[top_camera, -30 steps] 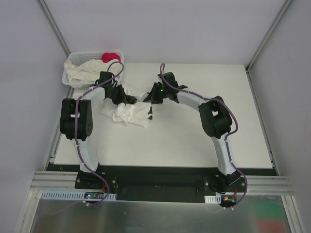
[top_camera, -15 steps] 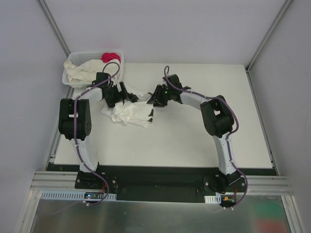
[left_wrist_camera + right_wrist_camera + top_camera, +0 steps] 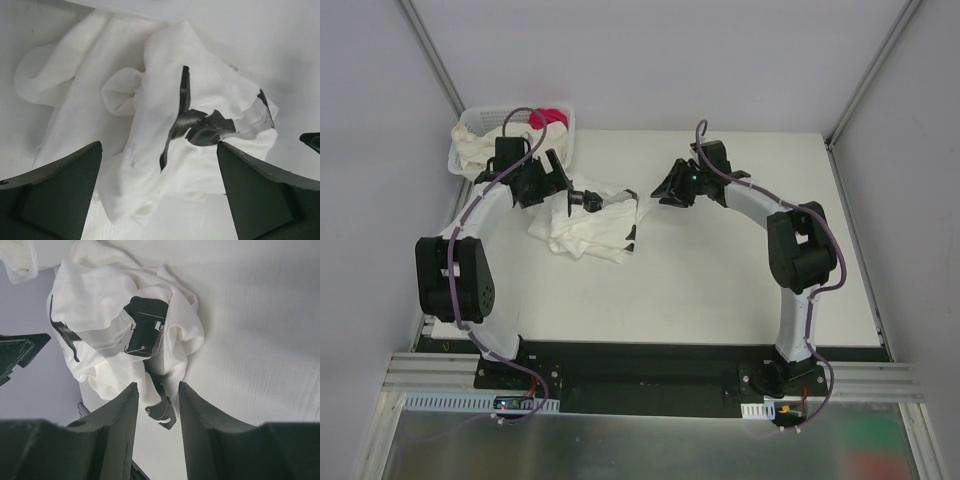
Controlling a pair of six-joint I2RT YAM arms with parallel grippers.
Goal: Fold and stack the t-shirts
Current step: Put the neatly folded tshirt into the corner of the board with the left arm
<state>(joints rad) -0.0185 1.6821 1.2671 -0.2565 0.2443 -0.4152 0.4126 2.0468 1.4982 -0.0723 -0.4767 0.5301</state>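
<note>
Hovering over crumpled white cotton t-shirt (image 3: 588,228) on far-left of white tabletop (image 3: 720,280): left gripper (image 3: 157,150) wide open, empty; right gripper (image 3: 155,390) part-open, empty, near. Step, likely: spreading flat. Next needs pinching opposite edges, pulling apart.

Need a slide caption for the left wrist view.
Open left claw framing a crumpled white t-shirt lying on the table.
</note>
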